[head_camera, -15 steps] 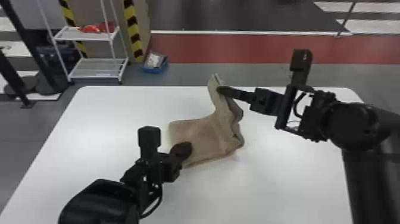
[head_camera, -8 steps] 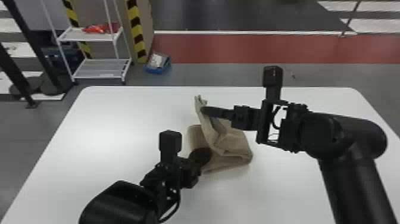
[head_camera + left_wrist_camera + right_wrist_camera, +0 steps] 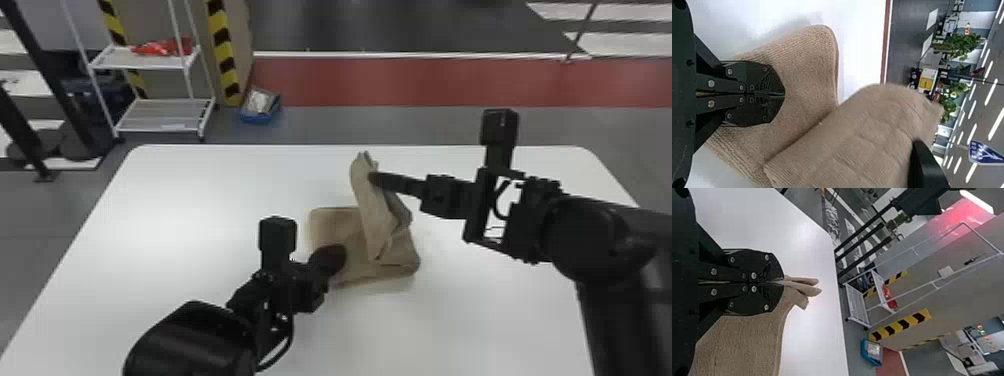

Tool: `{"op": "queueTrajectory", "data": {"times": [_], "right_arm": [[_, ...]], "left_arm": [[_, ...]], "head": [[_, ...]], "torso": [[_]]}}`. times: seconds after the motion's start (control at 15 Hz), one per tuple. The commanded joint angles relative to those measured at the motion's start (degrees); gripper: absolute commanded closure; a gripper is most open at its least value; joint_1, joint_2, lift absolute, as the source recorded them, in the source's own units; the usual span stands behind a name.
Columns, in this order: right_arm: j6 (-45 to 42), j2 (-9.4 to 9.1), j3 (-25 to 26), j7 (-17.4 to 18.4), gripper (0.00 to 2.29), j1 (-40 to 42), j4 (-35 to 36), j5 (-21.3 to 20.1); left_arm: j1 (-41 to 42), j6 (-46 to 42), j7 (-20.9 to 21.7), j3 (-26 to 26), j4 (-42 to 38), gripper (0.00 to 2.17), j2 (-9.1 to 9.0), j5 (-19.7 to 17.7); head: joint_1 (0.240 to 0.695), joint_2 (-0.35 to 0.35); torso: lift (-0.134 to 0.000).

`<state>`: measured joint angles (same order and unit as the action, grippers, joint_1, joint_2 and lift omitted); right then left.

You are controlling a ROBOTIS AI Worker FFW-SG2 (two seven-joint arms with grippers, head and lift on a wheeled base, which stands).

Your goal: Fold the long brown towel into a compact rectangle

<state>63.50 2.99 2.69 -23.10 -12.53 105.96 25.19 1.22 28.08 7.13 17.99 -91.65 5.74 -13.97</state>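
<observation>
- Holding up one end of the towel point(image 3: 375, 215): right end effector point(image 3: 371, 178), closed.
- Left end effector point(image 3: 336, 254): fingers together at its lower part (can't tell if gripping).
- Towel's rest on desk point(image 3: 200, 210).

The closed left pincer point(image 3: 334, 257) is against the brown towel point(image 3: 807, 74), above the white worktop point(image 3: 860, 47).

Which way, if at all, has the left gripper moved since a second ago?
Yes: in the head view, the left gripper now sits farther right of the table's far left corner.
</observation>
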Motion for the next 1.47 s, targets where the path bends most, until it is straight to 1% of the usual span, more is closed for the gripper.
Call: {"op": "queueTrajectory", "data": {"times": [0.0,0.07,0.13,0.27,0.33,0.4,0.53,0.6,0.67,0.8,0.93,1.13,1.2,1.27,1.33,1.4], "right_arm": [[1.1,2.90,5.2,0.1,1.30,0.4,3.0,3.2],[1.1,3.51,6.9,0.2,1.30,0.7,3.5,4.0],[1.1,4.22,9.3,0.1,1.30,0.9,3.5,5.0],[0.8,5.27,12.7,0.5,1.30,1.1,3.2,6.5],[0.6,5.89,13.6,0.6,1.30,1.1,3.2,6.6],[0.8,6.41,14.4,0.5,1.30,0.7,2.8,7.6],[4.3,7.29,13.6,0.5,1.29,0.1,2.8,7.6],[6.9,7.20,11.4,0.6,1.29,-0.7,2.8,6.6],[7.1,7.20,9.1,0.6,1.29,-0.9,2.7,5.4],[6.9,5.80,4.4,0.6,1.29,-1.7,0.9,1.7],[6.1,4.22,1.2,0.5,1.29,-2.4,-0.9,0.1],[5.0,1.14,-3.0,1.0,1.29,-4.3,-3.7,-2.0],[4.8,0.26,-4.2,1.1,1.29,-5.1,-5.2,-2.6],[4.1,-0.71,-5.3,1.2,1.29,-5.5,-6.5,-3.3],[3.4,-1.23,-6.0,1.3,1.29,-5.6,-7.3,-4.1],[3.1,-1.50,-6.6,1.3,1.29,-5.8,-8.4,-4.6]], "left_arm": [[-0.4,0.0,0.0,-0.1,0.5,1.76,-0.03,0.4],[-0.6,0.0,0.0,0.1,0.5,1.76,-0.11,0.8],[-0.8,0.2,0.0,0.2,0.5,1.76,-0.11,1.0],[-0.8,0.2,-0.1,0.2,0.5,1.76,-0.11,1.0],[-0.8,0.2,-0.1,0.2,0.5,1.76,-0.03,1.0],[-0.8,0.2,-0.1,0.2,0.5,1.76,0.06,1.1],[-0.8,0.2,-0.1,0.3,0.5,1.76,-0.11,1.2],[-0.8,0.2,-0.1,0.6,0.5,1.76,-0.11,1.2],[-0.8,0.2,-0.2,0.7,0.5,1.76,-0.11,1.0],[-0.6,0.2,-0.2,0.8,0.3,1.76,-0.11,1.0],[-0.3,0.2,-0.2,0.8,0.2,1.76,0.06,1.0],[-0.2,0.2,0.0,0.7,0.3,1.76,0.15,1.0],[-0.2,0.2,0.1,0.8,0.3,1.76,-0.03,1.0],[-0.2,0.2,0.2,0.8,0.3,1.76,-0.11,1.0],[-0.2,0.2,0.2,0.9,0.3,1.76,-0.11,1.0],[-0.2,0.2,0.2,0.8,0.3,1.76,-0.11,1.0]], "head": [[0.695,-0.032],[0.695,-0.045],[0.695,-0.078],[0.695,-0.110],[0.695,-0.127],[0.695,-0.155],[0.695,-0.174],[0.695,-0.179],[0.695,-0.180],[0.695,-0.161],[0.695,-0.128],[0.695,-0.091],[0.695,-0.064],[0.695,-0.064],[0.695,-0.038],[0.695,-0.028]], "torso": [[-0.121],[-0.121],[-0.121],[-0.121],[-0.121],[-0.121],[-0.121],[-0.121],[-0.121],[-0.121],[-0.121],[-0.121],[-0.121],[-0.121],[-0.121],[-0.121]]}}
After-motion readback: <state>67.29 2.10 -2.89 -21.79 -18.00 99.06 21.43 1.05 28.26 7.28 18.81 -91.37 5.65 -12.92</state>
